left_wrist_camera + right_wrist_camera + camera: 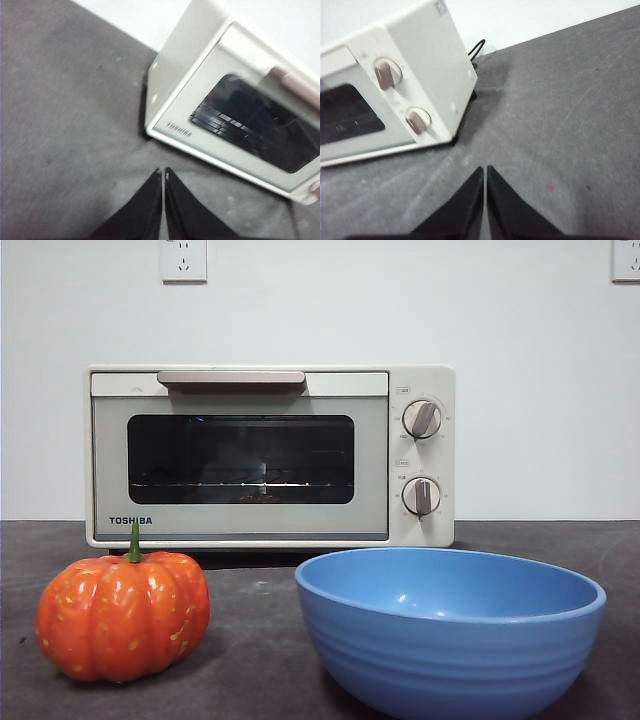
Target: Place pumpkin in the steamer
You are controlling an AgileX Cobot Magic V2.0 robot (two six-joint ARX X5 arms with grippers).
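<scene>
The orange-red ribbed pumpkin point(123, 616) with a green stem sits on the dark table at the front left. The steamer point(270, 455) is a cream Toshiba oven-style box at the back, its glass door closed; it also shows in the left wrist view point(235, 100) and the right wrist view point(395, 85). My left gripper point(163, 172) is shut and empty above bare table, in front of the steamer's left corner. My right gripper point(485, 170) is shut and empty above bare table by the steamer's knob side. Neither gripper shows in the front view.
A large blue bowl point(450, 630) stands at the front right, close to the pumpkin. The steamer has two knobs point(421, 420) on its right side and a handle point(231, 378) along the door's top. A black cable point(476, 50) runs behind the steamer.
</scene>
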